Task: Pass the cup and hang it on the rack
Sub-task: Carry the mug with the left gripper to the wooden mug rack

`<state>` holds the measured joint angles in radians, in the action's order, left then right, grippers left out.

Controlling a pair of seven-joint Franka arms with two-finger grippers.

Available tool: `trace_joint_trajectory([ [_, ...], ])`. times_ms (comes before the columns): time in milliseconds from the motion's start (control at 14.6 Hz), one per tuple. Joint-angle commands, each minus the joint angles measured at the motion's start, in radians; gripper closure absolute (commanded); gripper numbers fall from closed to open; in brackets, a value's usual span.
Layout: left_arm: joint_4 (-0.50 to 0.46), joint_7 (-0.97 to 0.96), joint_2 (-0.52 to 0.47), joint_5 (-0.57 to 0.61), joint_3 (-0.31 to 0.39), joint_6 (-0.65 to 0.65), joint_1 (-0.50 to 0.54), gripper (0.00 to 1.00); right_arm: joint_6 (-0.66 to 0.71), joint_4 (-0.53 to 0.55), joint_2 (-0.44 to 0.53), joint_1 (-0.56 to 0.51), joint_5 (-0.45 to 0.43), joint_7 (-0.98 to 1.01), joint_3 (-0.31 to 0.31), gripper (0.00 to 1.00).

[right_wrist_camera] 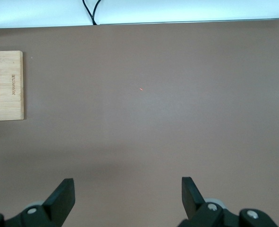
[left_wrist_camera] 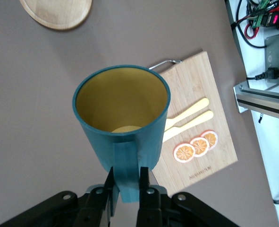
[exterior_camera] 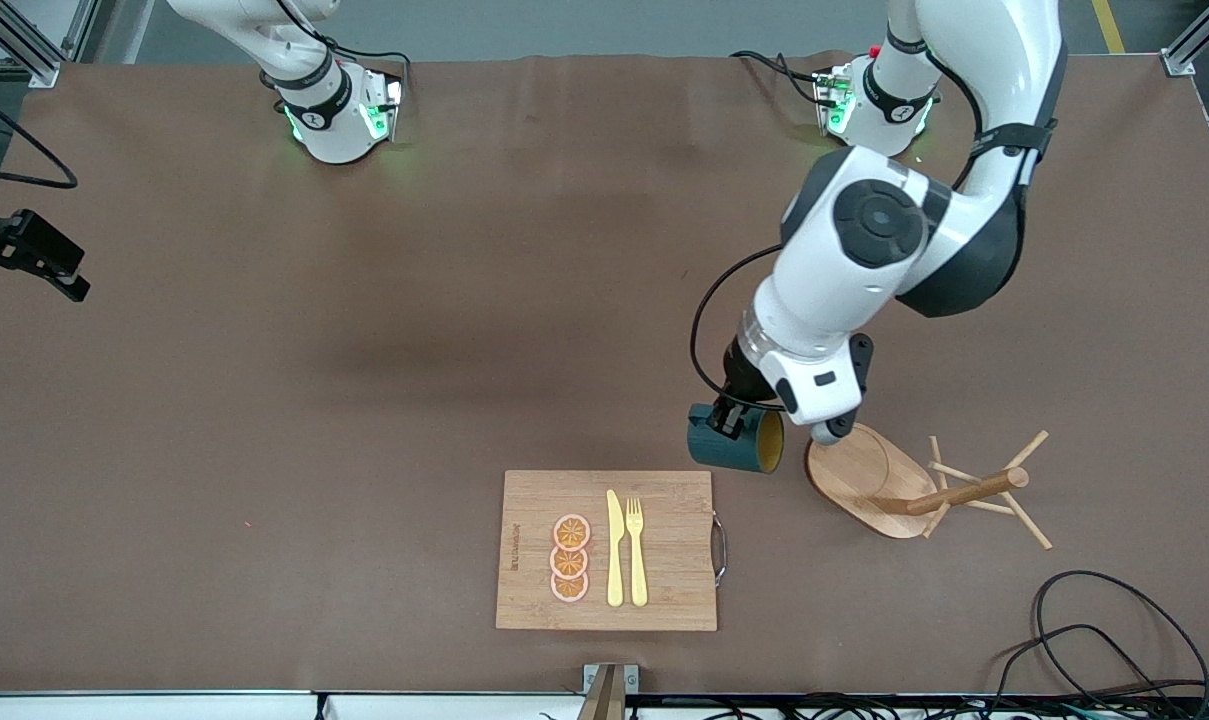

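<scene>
Left gripper (left_wrist_camera: 127,189) is clamped on the cup (exterior_camera: 735,438) handle, airborne at 9 o'clock of the rack (exterior_camera: 924,485). Right gripper (right_wrist_camera: 127,194) waits, fingers spread. Risk — the narrow handle grip pivots; the cup misses its peg.

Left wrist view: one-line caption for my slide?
Left gripper clamps the teal cup by its handle above the cutting board.
</scene>
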<state>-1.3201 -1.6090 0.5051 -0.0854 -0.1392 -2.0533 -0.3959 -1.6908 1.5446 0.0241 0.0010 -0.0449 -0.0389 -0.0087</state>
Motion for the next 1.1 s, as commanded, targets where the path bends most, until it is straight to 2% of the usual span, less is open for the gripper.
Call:
trace_joint_trajectory([
  [0, -0.005, 0.076, -0.019, -0.117, -0.008, -0.005, 0.046, 1.0, -0.01, 0.015, 0.013, -0.01, 0.016, 0.013, 0.006, 0.0],
  [411, -0.007, 0.211, -0.017, -0.325, -0.006, -0.005, 0.117, 1.0, -0.01, 0.015, 0.013, -0.01, 0.016, 0.013, 0.006, 0.0],
  [821, -0.016, 0.458, -0.011, -0.534, -0.005, 0.016, 0.216, 1.0, -0.01, 0.015, 0.013, -0.012, 0.016, 0.013, 0.006, 0.0],
  [1027, -0.018, 0.546, -0.005, -0.573, -0.005, 0.086, 0.273, 1.0, -0.01, 0.014, 0.013, -0.012, 0.016, 0.013, 0.006, 0.0],
])
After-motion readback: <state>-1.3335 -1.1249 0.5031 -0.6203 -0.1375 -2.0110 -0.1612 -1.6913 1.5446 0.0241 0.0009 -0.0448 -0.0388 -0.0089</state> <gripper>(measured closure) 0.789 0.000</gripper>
